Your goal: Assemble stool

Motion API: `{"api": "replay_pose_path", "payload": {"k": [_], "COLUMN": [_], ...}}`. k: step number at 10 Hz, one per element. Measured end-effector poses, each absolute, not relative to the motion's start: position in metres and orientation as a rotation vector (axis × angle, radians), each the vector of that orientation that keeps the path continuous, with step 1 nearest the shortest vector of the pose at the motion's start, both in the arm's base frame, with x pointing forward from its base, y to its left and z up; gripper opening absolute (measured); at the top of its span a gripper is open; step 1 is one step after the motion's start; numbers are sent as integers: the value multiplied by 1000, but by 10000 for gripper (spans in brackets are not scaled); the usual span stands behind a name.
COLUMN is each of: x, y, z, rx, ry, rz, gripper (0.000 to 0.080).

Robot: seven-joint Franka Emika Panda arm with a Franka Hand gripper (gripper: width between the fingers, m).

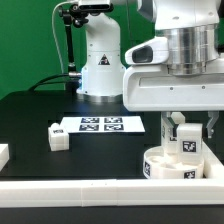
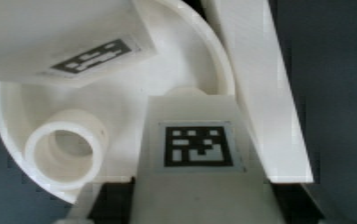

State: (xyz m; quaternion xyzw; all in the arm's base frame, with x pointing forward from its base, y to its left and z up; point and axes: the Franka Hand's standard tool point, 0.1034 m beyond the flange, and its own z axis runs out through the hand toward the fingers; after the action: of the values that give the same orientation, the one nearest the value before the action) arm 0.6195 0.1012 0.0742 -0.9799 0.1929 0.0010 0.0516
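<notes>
The round white seat (image 1: 165,168) lies at the exterior view's right front, with tags on its rim. My gripper (image 1: 189,128) is directly above it, closing on a white blocky leg (image 1: 186,146) that stands upright on the seat. In the wrist view the leg (image 2: 196,145) shows its tag between my fingers (image 2: 122,196). The seat's inner face (image 2: 33,110) has a round socket (image 2: 59,152) beside the leg. Another tagged white part (image 2: 82,50) sits on the seat beyond. One loose leg (image 1: 57,137) lies on the table to the exterior view's left.
The marker board (image 1: 100,124) lies flat mid-table behind the loose leg. A white border rail (image 1: 100,200) runs along the front edge, right next to the seat, and also shows in the wrist view (image 2: 249,90). A white piece (image 1: 3,153) sits at the far left. The arm's base (image 1: 100,60) stands behind.
</notes>
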Motion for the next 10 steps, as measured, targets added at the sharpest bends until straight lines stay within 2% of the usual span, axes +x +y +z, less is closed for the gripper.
{"api": "replay_pose_path", "payload": {"k": [4, 10], "x": [620, 625], "y": [101, 104], "z": [74, 74], "rx": [-2970, -2650], "ry": [623, 1366], "rz": [0, -81], "gripper": [337, 338]}}
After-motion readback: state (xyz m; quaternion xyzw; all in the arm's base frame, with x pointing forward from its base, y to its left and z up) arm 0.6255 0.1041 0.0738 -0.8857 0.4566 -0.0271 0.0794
